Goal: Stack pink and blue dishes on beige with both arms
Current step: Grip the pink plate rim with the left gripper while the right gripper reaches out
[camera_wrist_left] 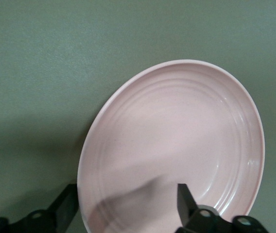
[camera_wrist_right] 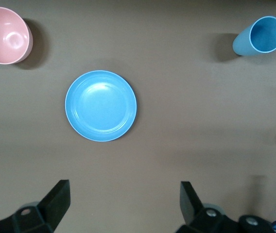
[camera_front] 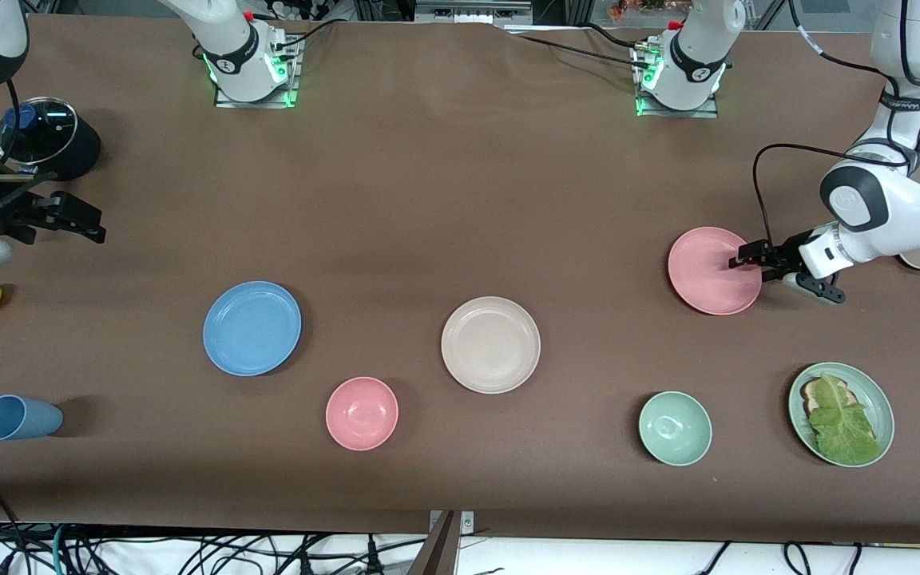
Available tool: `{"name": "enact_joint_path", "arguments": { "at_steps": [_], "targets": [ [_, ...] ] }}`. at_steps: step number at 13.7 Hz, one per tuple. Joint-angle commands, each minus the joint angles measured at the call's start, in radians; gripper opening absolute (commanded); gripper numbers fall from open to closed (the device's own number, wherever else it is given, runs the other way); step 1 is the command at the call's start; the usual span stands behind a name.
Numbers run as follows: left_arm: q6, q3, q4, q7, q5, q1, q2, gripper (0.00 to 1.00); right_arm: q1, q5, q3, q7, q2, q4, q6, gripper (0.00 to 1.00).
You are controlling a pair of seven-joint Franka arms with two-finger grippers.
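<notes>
The mint-green bowl (camera_front: 675, 428) and pink bowl (camera_front: 362, 413) sit lowest in the frame, with the beige plate (camera_front: 490, 344) at centre, the blue plate (camera_front: 252, 327) toward the lower left and the pink plate (camera_front: 714, 270) at right. The left gripper (camera_front: 750, 257) straddles the pink plate's rim, 1 finger inside and 1 outside, jaws not clamped; the right gripper (camera_wrist_right: 123, 201) hangs wide open over the table at the frame's left edge. These 2 plates look light, stiff and slick, so the thin raised rim seems the only place to pinch.

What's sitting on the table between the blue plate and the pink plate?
The beige plate sits between the blue plate and the pink plate, as the front view shows.
</notes>
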Motion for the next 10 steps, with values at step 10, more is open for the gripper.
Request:
{"name": "enact_joint_path", "arguments": {
  "at_steps": [10],
  "targets": [
    [0.011, 0.013, -0.005, 0.042, -0.027, -0.001, -0.011, 0.0, 0.019, 0.016, 0.013, -0.03, 0.298, 0.123, 0.107, 1.0]
  ]
}}
